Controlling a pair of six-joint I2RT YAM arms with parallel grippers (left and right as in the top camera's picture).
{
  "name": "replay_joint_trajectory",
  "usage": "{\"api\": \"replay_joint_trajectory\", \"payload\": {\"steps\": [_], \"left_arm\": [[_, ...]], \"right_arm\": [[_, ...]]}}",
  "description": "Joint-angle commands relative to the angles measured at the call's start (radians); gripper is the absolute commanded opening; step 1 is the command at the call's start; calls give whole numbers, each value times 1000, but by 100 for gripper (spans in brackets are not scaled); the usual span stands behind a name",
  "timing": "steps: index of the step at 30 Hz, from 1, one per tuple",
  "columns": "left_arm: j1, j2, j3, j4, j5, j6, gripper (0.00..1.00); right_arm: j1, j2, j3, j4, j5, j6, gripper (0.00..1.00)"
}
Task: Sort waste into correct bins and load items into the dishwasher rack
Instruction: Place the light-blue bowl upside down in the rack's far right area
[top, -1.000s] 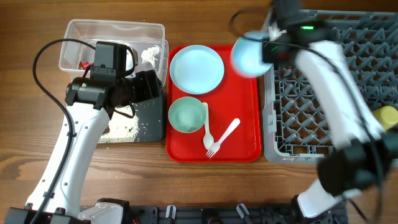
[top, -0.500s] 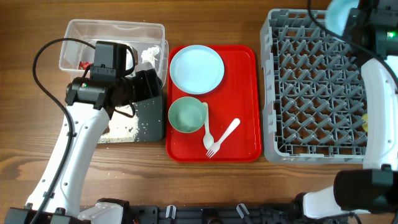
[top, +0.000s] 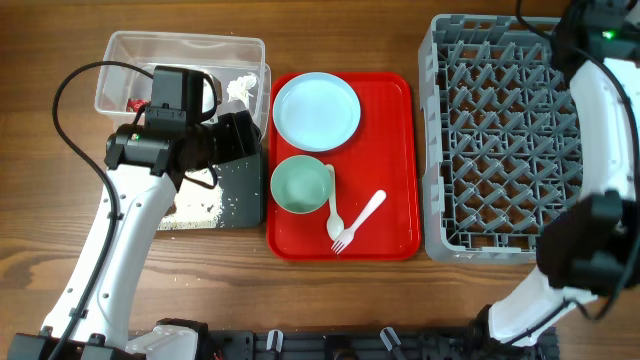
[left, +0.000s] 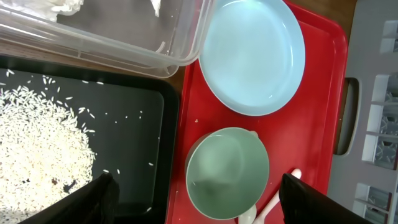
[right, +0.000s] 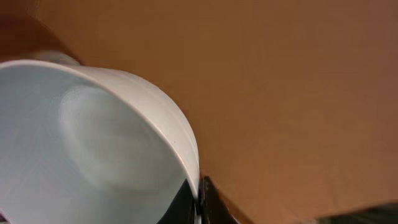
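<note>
The right gripper (right: 198, 202) pinches the rim of the light blue bowl (right: 93, 143), with one finger inside and one outside. That is a good way to carry a bowl, since the edge is thin. The bowl is tipped on its side and up in the air past the far corner of the dishwasher rack (top: 500, 130), so the top camera cannot see it. It probably has to come down between the pegs, which would keep it standing up. The left gripper (left: 205, 198) is wide open and holds nothing. It hangs over the black tray, to the left of the pale green bowl (top: 300, 185), maybe to grab it next. The light blue plate (top: 317, 110), the spoon (top: 332, 205) and the fork (top: 360, 222) lie on the red tray, waiting. The rice (left: 37, 149) sits in the black tray (top: 240, 190). The tissue (top: 243, 85) is in the clear tub (top: 180, 50).
</note>
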Motion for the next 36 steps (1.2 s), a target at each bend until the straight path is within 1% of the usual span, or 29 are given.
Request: {"api": "replay_joint_trajectory", "payload": {"steps": [1, 4, 8, 12, 14, 21, 23, 30, 32, 34, 36], "left_arm": [[2, -1, 0, 2, -9, 6, 84], [2, -1, 0, 2, -9, 6, 84], [2, -1, 0, 3, -9, 6, 84], [2, -1, 0, 3, -9, 5, 84], [2, -1, 0, 3, -9, 5, 84], [2, -1, 0, 3, -9, 5, 84], [2, -1, 0, 3, -9, 5, 83], [2, -1, 0, 3, -9, 5, 83], [2, -1, 0, 3, -9, 5, 83], [2, -1, 0, 3, -9, 5, 83], [2, -1, 0, 3, -9, 5, 83]], "right_arm": [[-43, 85, -4, 35, 176, -76, 4], [-73, 135, -5, 64, 185, -116, 4], [-99, 175, -6, 65, 184, -117, 4], [-107, 201, -6, 68, 116, -115, 4], [-96, 224, -11, 67, 78, -106, 4], [-59, 274, -49, 82, 70, -83, 4], [-46, 280, -68, 81, 43, -78, 4], [14, 278, -76, 57, 14, -2, 5], [33, 277, -76, 49, 3, -2, 10], [53, 269, -76, 43, -7, -2, 26], [66, 252, -76, 33, -37, -2, 48]]}}
